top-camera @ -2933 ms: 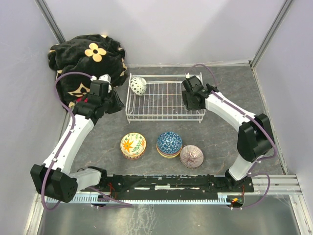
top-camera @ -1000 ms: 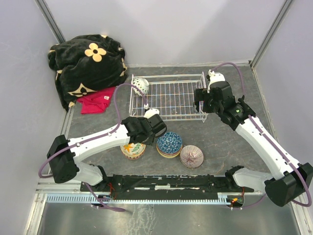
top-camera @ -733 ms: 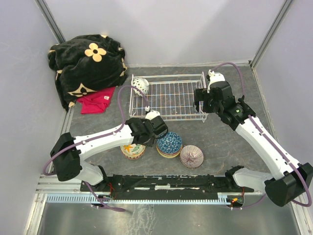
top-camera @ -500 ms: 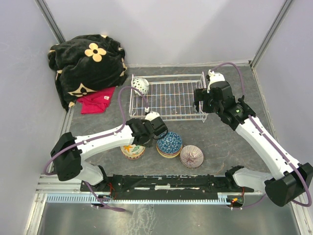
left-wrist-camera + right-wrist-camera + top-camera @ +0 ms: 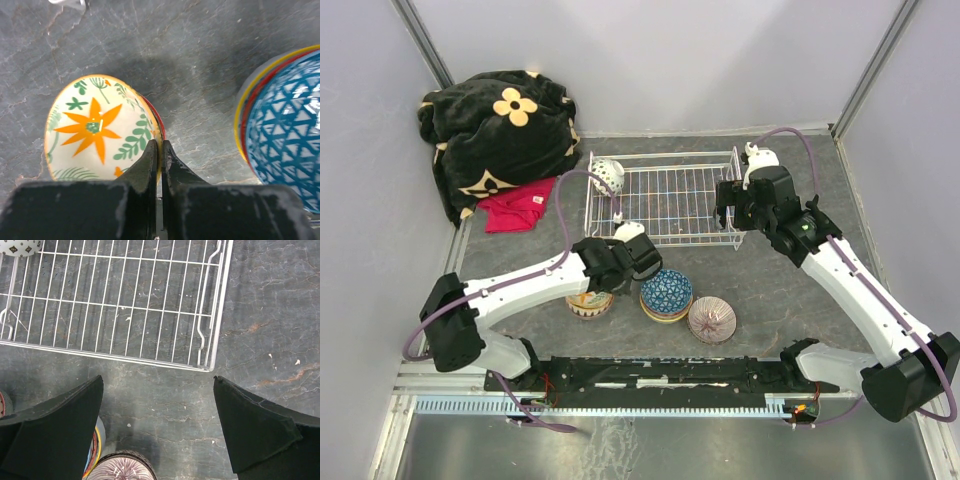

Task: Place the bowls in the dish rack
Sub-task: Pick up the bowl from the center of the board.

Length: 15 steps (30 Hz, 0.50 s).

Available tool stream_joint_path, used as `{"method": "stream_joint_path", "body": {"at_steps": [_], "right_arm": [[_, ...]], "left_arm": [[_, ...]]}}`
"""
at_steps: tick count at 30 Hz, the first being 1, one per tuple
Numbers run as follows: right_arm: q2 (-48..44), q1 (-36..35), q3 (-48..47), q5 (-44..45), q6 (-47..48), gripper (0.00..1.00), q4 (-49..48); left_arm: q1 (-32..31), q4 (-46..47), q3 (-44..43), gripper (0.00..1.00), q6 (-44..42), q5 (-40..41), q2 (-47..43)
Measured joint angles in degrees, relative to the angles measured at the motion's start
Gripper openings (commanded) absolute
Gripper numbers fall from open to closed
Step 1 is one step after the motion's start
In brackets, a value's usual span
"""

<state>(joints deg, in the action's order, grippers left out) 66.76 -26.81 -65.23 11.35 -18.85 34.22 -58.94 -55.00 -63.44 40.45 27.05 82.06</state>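
We log left arm (image 5: 520,286) and right arm (image 5: 865,295): white link shells, black joint housings, black shoulder blocks. Left purple cable (image 5: 558,205) runs along arm, right purple cable (image 5: 790,129) likewise. White cap (image 5: 760,157) tops right wrist. Left fingers (image 5: 148,166) matte black, scuffed, pale dusty edges. Right fingers (image 5: 60,425) black, broad wedges.

Surface (image 5: 260,340): seen as dark veined stone, matt.
Dish rack (image 5: 660,205): made of smooth white-coated wire.
Bowls (image 5: 95,130): glazed ceramic, glossy.
Blanket (image 5: 500,120): soft plush cloth.
Fingers (image 5: 145,165): matt black plastic, faintly grained.
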Motion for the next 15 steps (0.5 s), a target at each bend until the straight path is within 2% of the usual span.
{"method": "stream_joint_path", "body": {"at_steps": [9, 15], "right_arm": [[0.0, 0.0, 1.3, -0.6, 0.0, 0.98, -1.7], [1.7, 0.2, 1.9, -0.7, 0.0, 0.98, -3.3]], "left_arm": [[0.0, -1.1, -10.3, 0.03, 0.0, 0.5, -2.3], [0.7, -1.0, -20.5, 0.03, -2.9, 0.5, -1.8]]}}
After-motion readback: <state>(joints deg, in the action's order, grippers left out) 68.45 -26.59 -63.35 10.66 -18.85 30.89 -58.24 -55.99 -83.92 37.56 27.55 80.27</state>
